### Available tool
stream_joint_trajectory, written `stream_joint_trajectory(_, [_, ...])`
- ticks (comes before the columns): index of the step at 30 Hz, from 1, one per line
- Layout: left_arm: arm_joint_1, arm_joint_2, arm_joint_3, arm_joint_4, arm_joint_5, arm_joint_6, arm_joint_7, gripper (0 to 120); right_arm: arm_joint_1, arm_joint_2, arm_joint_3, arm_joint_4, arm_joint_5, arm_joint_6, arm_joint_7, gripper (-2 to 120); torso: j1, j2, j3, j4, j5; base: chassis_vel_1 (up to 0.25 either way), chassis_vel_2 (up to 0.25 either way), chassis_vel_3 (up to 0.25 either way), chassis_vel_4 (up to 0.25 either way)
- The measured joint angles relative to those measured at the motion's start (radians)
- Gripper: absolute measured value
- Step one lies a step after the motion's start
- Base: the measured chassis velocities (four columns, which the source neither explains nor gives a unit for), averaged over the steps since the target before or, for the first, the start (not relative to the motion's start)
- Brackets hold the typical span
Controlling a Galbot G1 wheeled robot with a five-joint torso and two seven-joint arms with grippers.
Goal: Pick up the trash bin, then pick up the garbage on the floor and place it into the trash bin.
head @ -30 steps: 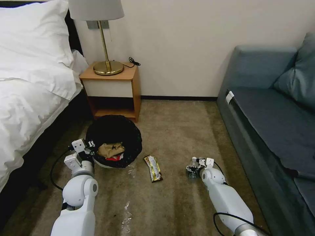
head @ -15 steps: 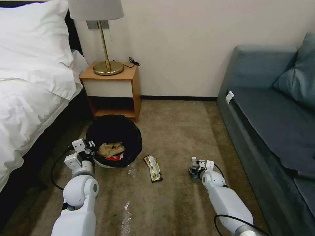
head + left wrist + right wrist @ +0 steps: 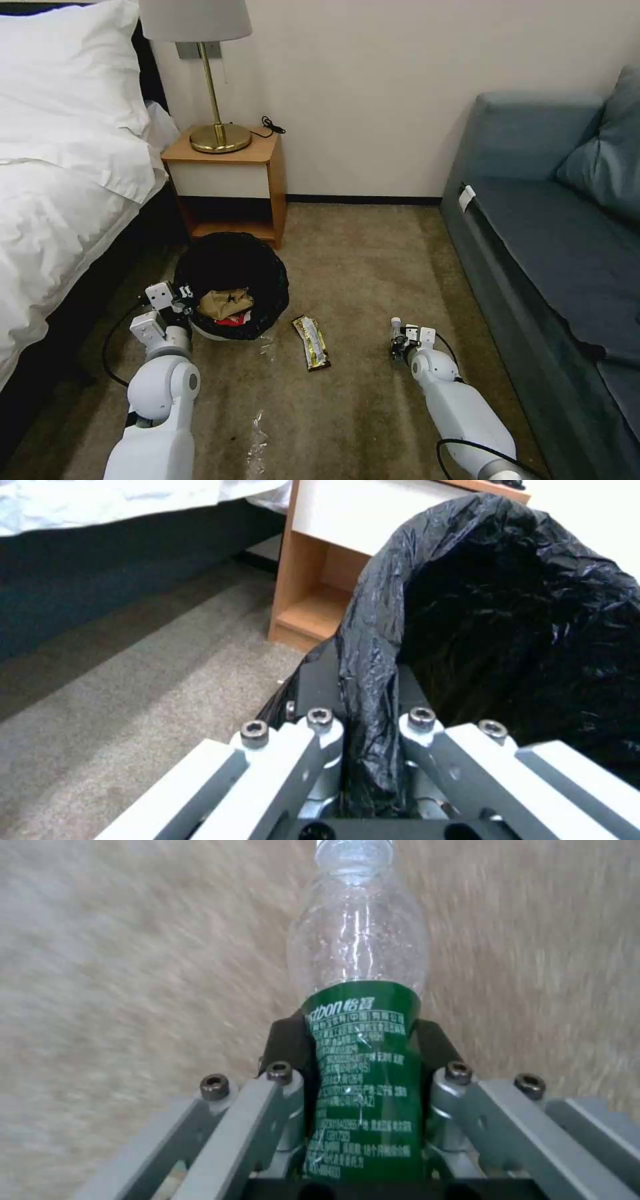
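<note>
My left gripper clamped on the trash bin rim at ten o'clock, my right gripper squeezing the bottle at two o'clock, wrapper on carpet between.

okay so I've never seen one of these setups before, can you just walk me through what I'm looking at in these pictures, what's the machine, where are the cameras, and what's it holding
This is a two-armed robot on wheels, cleaning a bedroom floor. The wide picture comes from a camera on its head, looking down at the carpet between a bed and a sofa. The two close-ups come from cameras on its wrists.

The left gripper is clamped on the rim of the trash bin, pinching its black bag liner. A brown paper bag and something red already lie inside.

The right gripper is closed around a clear bottle with a green label, low over the carpet.

A snack wrapper lies on the floor between the arms.
</note>
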Motion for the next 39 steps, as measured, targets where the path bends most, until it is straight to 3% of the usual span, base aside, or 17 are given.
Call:
stream_joint_trajectory(5, [0.002,0.000,0.000,0.008,-0.001,-0.002,0.002,4,-0.026,-0.019,-0.033,0.144,0.001,0.040,0.001,22,0.000,0.000,0.000,0.0000,-0.0002,0.000,0.000,0.000,0.000])
stream_joint_trajectory(11, [0.001,0.003,-0.001,0.027,-0.007,-0.009,0.005,4,-0.019,-0.021,-0.158,0.367,-0.027,0.169,0.085,22,0.000,0.000,0.000,0.0004,0.0000,0.000,0.000,0.000,0.000])
stream_joint_trajectory(18, [-0.001,0.004,0.001,0.028,-0.010,-0.009,0.007,4,0.002,-0.037,-0.311,0.541,-0.065,0.182,0.135,22,0.000,0.000,0.000,0.0001,-0.0001,0.000,0.000,0.000,0.000])
stream_joint_trajectory(23, [-0.002,0.000,0.020,0.028,-0.007,-0.008,0.005,4,0.061,-0.048,-0.476,0.686,-0.039,0.185,0.232,22,0.000,0.000,0.000,0.0003,-0.0002,0.000,0.000,0.000,0.000])
stream_joint_trajectory(32, [-0.008,-0.010,0.034,0.025,0.003,-0.004,-0.002,4,0.168,-0.037,-0.632,0.778,0.018,0.148,0.300,22,0.000,0.000,0.000,0.0002,0.0000,0.000,0.000,0.000,0.000])
stream_joint_trajectory(39, [-0.005,-0.023,0.044,0.021,0.015,-0.004,-0.003,4,0.157,-0.019,-0.705,0.772,0.015,0.147,0.304,22,0.000,0.000,0.000,0.0003,-0.0001,0.000,0.000,0.000,0.000])
